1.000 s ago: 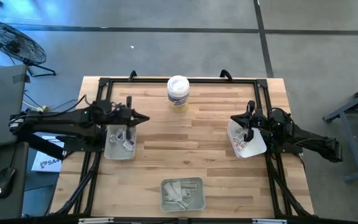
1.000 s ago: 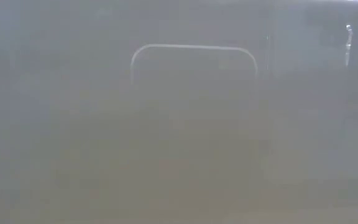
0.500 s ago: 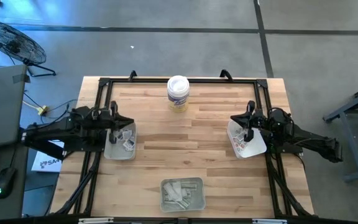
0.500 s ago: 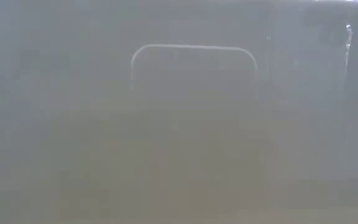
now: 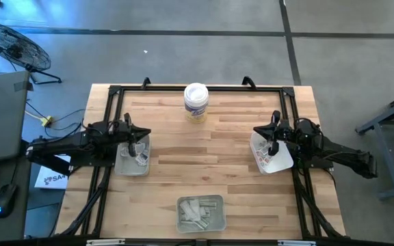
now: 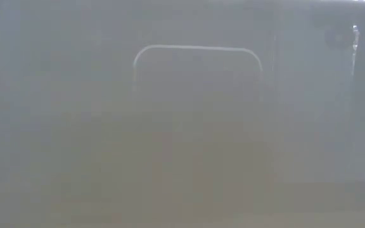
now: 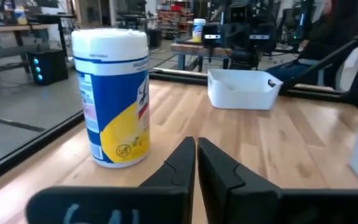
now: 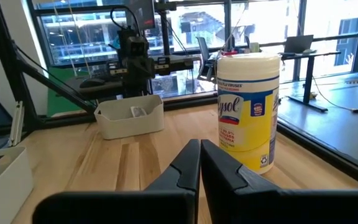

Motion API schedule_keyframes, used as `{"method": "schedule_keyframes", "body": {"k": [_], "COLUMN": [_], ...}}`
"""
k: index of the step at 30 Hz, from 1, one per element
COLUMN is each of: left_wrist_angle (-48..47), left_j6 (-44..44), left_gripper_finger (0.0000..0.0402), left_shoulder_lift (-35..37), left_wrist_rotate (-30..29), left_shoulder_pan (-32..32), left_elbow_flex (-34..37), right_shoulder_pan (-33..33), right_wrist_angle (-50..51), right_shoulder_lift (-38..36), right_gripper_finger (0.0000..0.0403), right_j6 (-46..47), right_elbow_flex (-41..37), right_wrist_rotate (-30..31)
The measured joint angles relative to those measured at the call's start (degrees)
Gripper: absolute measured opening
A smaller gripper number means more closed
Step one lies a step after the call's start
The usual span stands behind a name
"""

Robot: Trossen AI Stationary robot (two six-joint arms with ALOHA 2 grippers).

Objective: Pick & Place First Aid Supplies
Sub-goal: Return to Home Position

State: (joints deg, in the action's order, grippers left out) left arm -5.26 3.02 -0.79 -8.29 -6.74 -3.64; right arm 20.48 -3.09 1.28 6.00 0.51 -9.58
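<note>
Left gripper [image 7: 196,148]: fingers pressed together, empty, held over left tray [image 5: 122,168] at table's [image 5: 217,147] left side

Right gripper [image 8: 200,149]: fingers closed tip to tip, holding nothing, over white right tray [image 5: 284,162]

Packets [image 5: 141,158] lie in left tray; more in right tray; pale strips [image 5: 197,212] fill front tray [image 5: 218,201] at near edge

Tub [image 5: 195,102] upright at far middle of table, well apart from both grippers

Low view all grey blur, nothing readable
</note>
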Motion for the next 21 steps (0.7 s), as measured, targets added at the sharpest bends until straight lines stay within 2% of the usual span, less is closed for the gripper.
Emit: {"method": "schedule_keyframes", "body": {"k": [4, 7, 13, 21], "left_wrist_angle": [-0.26, -0.50, -0.73, -0.41], "left_j6": [-2.82, -0.60, -3.42, -4.04], "left_gripper_finger": [0.0017, 0.0017, 0.0017, 0.0017], "left_shoulder_lift": [-1.41, -1.82, -2.08, -2.08], "left_wrist_rotate": [-1.28, -4.07, -4.08, -3.96], "left_shoulder_pan": [0.00, 0.00, 0.00, 0.00], "left_elbow_flex": [0.01, -0.11, -0.11, -0.07], "right_shoulder_pan": [0.01, 0.01, -0.28, -6.40], "right_wrist_angle": [0.02, 0.06, 0.15, -0.66], "right_shoulder_lift": [0.22, 0.24, 0.24, 0.04], "right_gripper_finger": [0.0009, 0.0008, 0.0005, 0.0003], "right_j6": [0.00, 0.00, 0.02, 0.00], "right_elbow_flex": [-0.02, -0.02, 0.00, 0.04], "right_wrist_rotate": [0.00, 0.00, -0.02, 5.07]}}
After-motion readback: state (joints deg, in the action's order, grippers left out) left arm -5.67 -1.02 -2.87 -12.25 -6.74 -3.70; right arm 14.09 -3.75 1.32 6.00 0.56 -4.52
